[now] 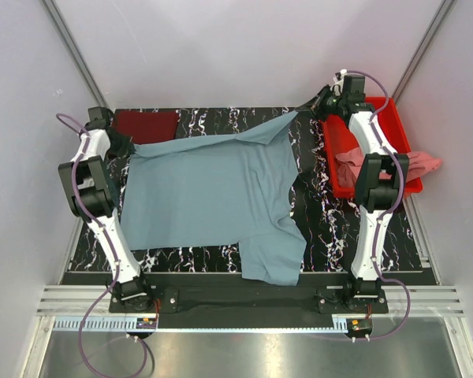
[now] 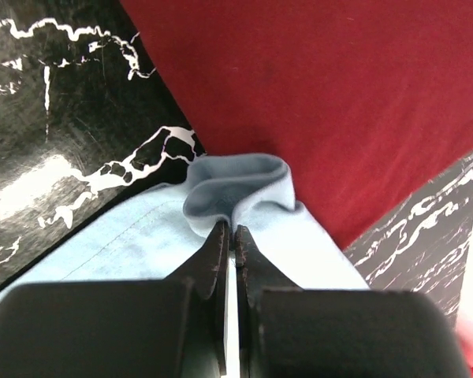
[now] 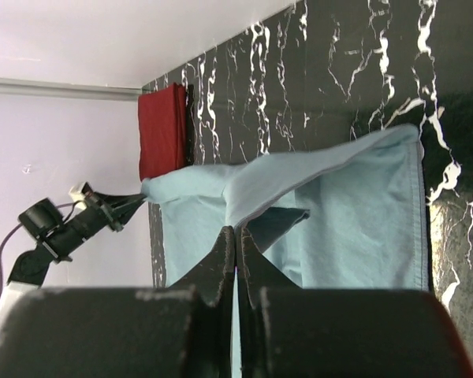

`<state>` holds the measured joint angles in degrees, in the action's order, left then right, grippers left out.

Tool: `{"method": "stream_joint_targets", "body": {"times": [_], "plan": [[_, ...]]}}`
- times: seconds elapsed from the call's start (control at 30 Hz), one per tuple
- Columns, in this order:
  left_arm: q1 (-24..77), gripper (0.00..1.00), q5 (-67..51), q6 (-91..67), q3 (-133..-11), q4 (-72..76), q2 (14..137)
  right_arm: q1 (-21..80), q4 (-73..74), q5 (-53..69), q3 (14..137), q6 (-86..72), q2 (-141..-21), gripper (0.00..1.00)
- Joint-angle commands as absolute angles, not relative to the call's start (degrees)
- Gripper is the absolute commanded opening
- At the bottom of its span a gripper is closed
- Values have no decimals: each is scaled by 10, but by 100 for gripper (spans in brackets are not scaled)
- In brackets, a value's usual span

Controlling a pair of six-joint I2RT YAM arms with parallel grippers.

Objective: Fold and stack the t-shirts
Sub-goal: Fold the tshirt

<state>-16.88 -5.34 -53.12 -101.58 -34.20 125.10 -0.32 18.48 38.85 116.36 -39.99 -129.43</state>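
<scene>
The grey-blue t-shirt [image 1: 213,197] lies spread over the black marble table, one sleeve hanging over the near edge. My left gripper [image 1: 124,146] is shut on its far left corner [image 2: 236,193], beside the folded maroon t-shirt [image 1: 146,124], which takes up the upper right of the left wrist view [image 2: 323,94]. My right gripper [image 1: 309,109] is shut on the far right corner, which is lifted off the table; the cloth [image 3: 299,189] stretches from its tips [image 3: 236,232] toward the left gripper. The salmon pink t-shirt [image 1: 361,167] lies crumpled in the red tray [image 1: 386,118].
The red plastic tray stands at the table's right side under the right arm. The maroon shirt sits at the far left corner [image 3: 162,130]. White walls close in on both sides and behind.
</scene>
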Motion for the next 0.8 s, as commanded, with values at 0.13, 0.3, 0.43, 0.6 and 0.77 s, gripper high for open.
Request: {"method": "stream_joint_targets", "body": {"times": [0.13, 0.3, 0.43, 0.6, 0.77], "plan": [[-172, 0, -38, -447, -1000, -305, 1079, -4, 192, 345, 1242, -385, -1242, 0], [-179, 0, -57, -417, -969, -285, 1018, -3, 164, 356, 1198, -410, -1196, 0], [-185, 0, -82, -412, -979, -305, 1009, 12, 157, 371, 1156, -427, -1159, 0], [-188, 0, -91, -425, -962, -306, 995, 12, 163, 368, 1116, -425, -1105, 0], [-195, 0, -112, -447, -978, -308, 979, 12, 206, 351, 1164, -401, -1084, 0]]}}
